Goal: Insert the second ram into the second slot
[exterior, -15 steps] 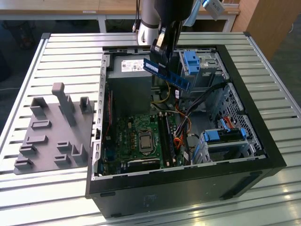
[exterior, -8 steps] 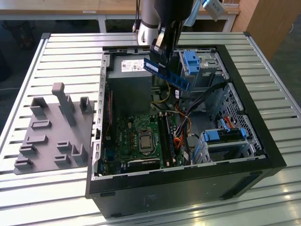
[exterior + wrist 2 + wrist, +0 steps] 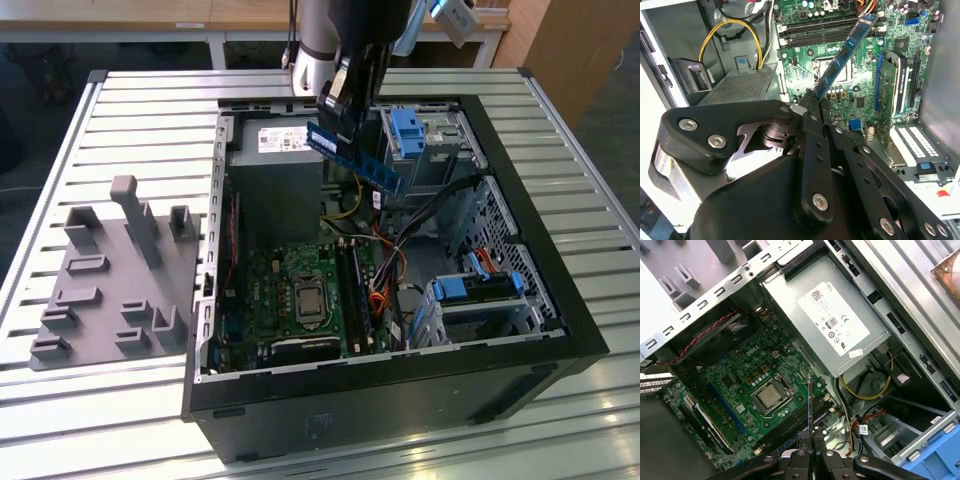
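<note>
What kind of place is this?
Probably a robotics lab bench: an open computer case on a slatted metal table, a grey parts fixture, the hand gripping a ram stick.

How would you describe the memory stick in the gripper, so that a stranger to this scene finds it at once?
Look at the open black computer case on the slatted table, then at the gripper above it. The second ram is the long, thin stick slanting down from that gripper. It is dark blue with black chips, unlike the bright blue plastic clips beside it.
</note>
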Motion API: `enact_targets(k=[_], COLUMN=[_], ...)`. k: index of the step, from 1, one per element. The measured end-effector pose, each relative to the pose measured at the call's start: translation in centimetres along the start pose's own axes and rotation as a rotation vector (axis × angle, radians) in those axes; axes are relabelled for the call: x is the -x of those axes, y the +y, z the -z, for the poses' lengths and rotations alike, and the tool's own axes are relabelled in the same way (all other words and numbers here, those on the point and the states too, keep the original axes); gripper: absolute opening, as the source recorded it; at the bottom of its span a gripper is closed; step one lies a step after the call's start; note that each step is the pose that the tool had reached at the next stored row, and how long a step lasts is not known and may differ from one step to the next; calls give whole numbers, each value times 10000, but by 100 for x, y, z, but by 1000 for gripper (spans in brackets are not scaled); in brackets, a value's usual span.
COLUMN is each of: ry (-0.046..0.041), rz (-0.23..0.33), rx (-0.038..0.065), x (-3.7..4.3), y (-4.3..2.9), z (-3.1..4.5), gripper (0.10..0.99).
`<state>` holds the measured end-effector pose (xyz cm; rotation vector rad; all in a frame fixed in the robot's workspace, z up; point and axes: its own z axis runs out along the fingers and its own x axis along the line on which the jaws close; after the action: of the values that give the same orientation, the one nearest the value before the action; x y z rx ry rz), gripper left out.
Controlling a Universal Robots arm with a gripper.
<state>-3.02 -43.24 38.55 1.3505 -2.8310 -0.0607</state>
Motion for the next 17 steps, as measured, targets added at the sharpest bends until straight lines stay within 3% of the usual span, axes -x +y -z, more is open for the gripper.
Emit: enact_targets(k=[17], ry=[-36], rz=[-982], rx=[-12], x=[-3], y=[-2], z=[-1], gripper=[137])
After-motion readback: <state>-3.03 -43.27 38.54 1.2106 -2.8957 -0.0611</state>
